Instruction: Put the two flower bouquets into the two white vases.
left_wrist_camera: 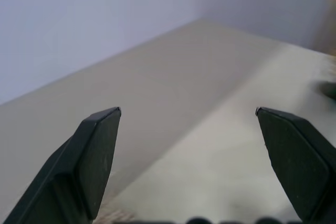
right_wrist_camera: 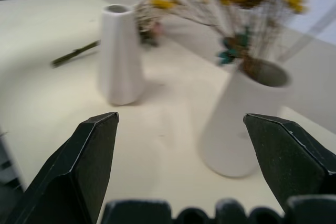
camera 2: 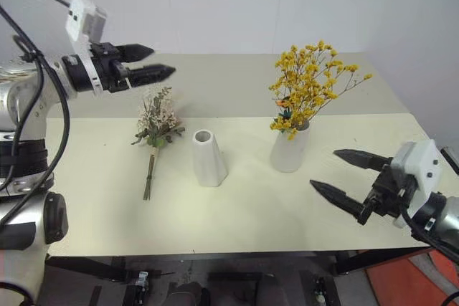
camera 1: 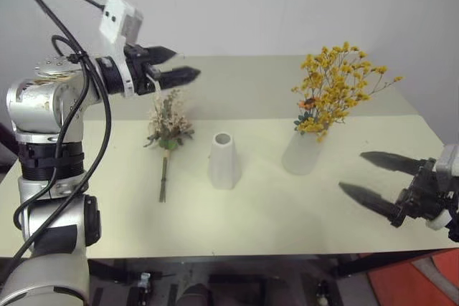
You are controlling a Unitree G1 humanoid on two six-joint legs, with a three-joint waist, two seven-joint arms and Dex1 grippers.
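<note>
- Counter [camera 1: 373, 227]: pale cream top, carrying two white vases and both bouquets; plain white wall behind.
- Yellow-orange spray [camera 1: 337, 87]: already standing in the wider vase [camera 1: 301, 152], on the right half of the counter, blossoms spreading well above the rim.
- Narrow cone vase [camera 1: 224, 161]: upright near the middle, mouth empty, standing apart to the left of the wider vase.
- Dried cream-pink bouquet [camera 1: 168, 130]: lying flat on the counter left of the cone vase, near it but not touching; flower heads toward the wall, green stems toward the front edge.
- Left claw [camera 1: 172, 64]: held level above the counter, over the head end of the lying bouquet, fingers spread wide, gripping nothing; bare counter and wall between its tips in the left wrist view.
- Right claw [camera 2: 343, 175]: held well above the front right part of the counter, to the right of the wider vase and apart from it, fingers wide apart and empty; pointing toward both vases in the right wrist view.
- Black cable [camera 1: 86, 48]: looping over the left arm, clear of the flowers.
- Nothing standing between the lying bouquet and the cone vase.
</note>
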